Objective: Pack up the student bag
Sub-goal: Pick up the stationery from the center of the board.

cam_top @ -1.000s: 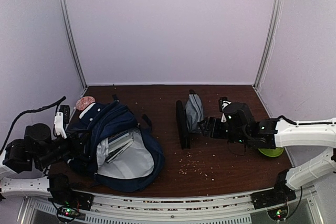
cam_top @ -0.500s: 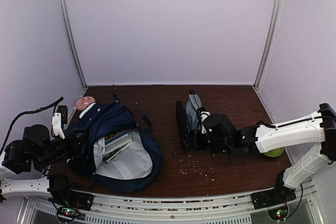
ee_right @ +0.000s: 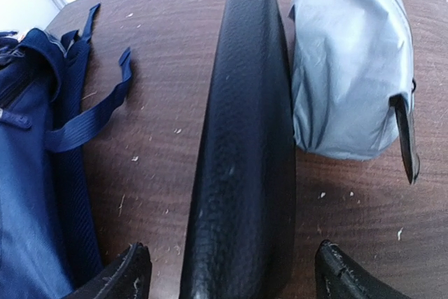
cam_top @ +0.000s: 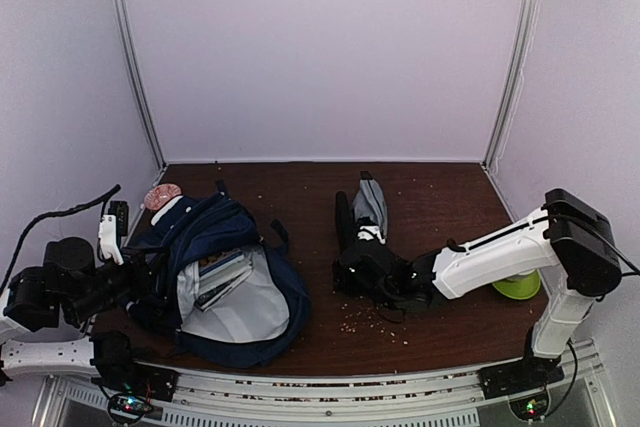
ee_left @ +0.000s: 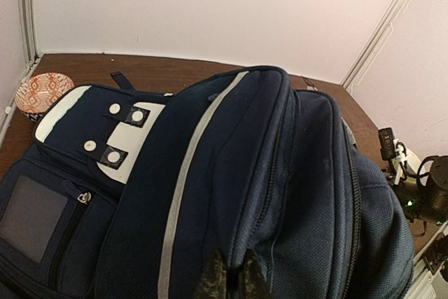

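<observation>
The right gripper (ee_right: 234,271) stands wide open and low over the table (ee_right: 161,54), holding nothing. Its two fingers lie one on each side of the near end of a black case (ee_right: 245,138). This is a flat thing with grained skin, standing on its edge. It may be a folder or a notebook cover; from here I cannot tell which.

The long axis of the case runs straight away from the claw, so the jaws are already square to its thin sides and, I think, need only to close. Just beside the case, on the claw's right, a grey pouch (ee_right: 350,68) leans, touching it or almost.

The student bag (cam_top: 225,277) lies to the claw's left, apart from the case, with one loose strap between them. Its main mouth is open upward and shows pale lining. The left gripper (ee_left: 227,274) is closed on the bag's fabric at the far side from the claw. The right arm is clearly the nearer one to the case, and the carry would go sideways to the left, into that mouth.
</observation>
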`<action>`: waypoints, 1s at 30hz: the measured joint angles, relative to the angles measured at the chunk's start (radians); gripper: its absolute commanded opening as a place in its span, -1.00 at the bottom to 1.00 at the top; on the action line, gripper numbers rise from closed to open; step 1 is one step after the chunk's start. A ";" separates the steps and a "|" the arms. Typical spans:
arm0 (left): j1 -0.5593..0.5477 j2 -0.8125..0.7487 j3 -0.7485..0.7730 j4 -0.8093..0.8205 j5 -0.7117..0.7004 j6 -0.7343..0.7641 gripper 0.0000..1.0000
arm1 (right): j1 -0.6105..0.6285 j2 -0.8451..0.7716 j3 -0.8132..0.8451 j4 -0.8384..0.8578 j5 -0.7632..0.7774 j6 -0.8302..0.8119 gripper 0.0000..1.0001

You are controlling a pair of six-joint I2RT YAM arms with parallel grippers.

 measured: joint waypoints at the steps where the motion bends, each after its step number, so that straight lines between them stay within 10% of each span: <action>1: 0.000 0.000 0.000 0.000 0.000 0.000 -1.00 | 0.000 0.011 0.010 -0.001 0.011 0.001 0.51; 19: 0.000 0.000 0.005 -0.005 -0.001 0.002 -1.00 | -0.002 -0.041 -0.039 -0.015 0.028 -0.053 -1.00; 30: 0.001 0.011 0.079 -0.072 -0.021 0.055 -1.00 | 0.001 -0.531 -0.152 -0.145 -0.296 -0.105 -1.00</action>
